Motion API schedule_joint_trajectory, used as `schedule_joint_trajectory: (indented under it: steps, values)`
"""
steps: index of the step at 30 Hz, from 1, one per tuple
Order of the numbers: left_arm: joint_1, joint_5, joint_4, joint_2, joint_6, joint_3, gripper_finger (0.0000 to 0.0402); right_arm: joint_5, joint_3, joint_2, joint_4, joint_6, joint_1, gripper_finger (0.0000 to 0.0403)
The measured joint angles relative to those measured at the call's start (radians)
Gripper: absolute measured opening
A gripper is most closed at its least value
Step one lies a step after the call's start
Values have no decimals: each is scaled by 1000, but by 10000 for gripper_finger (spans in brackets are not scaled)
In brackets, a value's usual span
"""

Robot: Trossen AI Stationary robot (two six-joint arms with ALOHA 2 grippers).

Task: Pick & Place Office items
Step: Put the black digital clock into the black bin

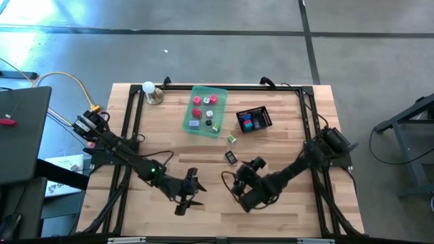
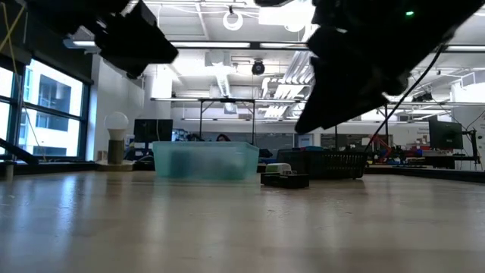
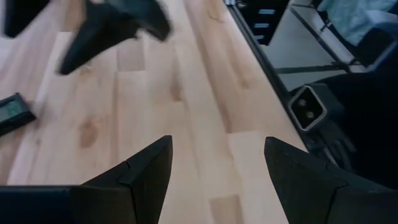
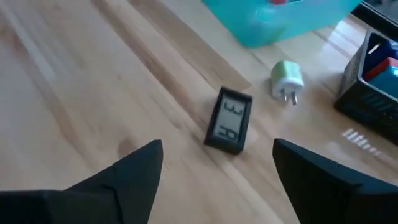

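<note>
My right tool (image 4: pixel 217 180) hangs released over the bare wooden surface (image 1: pixel 285 203), the small black display (image 4: pixel 229 120) lying just ahead of it. A green-and-white plug (image 4: pixel 286 79) sits beyond, between the green tray (image 1: pixel 203 125) and the black basket (image 1: pixel 253 120), both holding other pieces. My left tool (image 3: pixel 214 174) waits spread and empty nearby.

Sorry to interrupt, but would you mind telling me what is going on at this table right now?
Two robot arms are sorting small office items. The right end effector hangs open over the wood, holding nothing, just short of a small black display unit lying flat there, with a green-and-white plug beyond it. The left end effector waits open and empty nearby. Several pieces already sit in the green tray and the black mesh basket.
</note>
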Motion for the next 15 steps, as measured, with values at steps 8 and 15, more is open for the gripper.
schedule_joint_trajectory:
  steps: [8, 15]
  values:
    - [-40, 0, 1, 0, 0, 0, 245, -81, 0, 21, 92, -52, -94, 293]
    - [-42, -1, 3, 0, -4, 0, 245, -147, 0, 91, 139, -121, -165, 293]
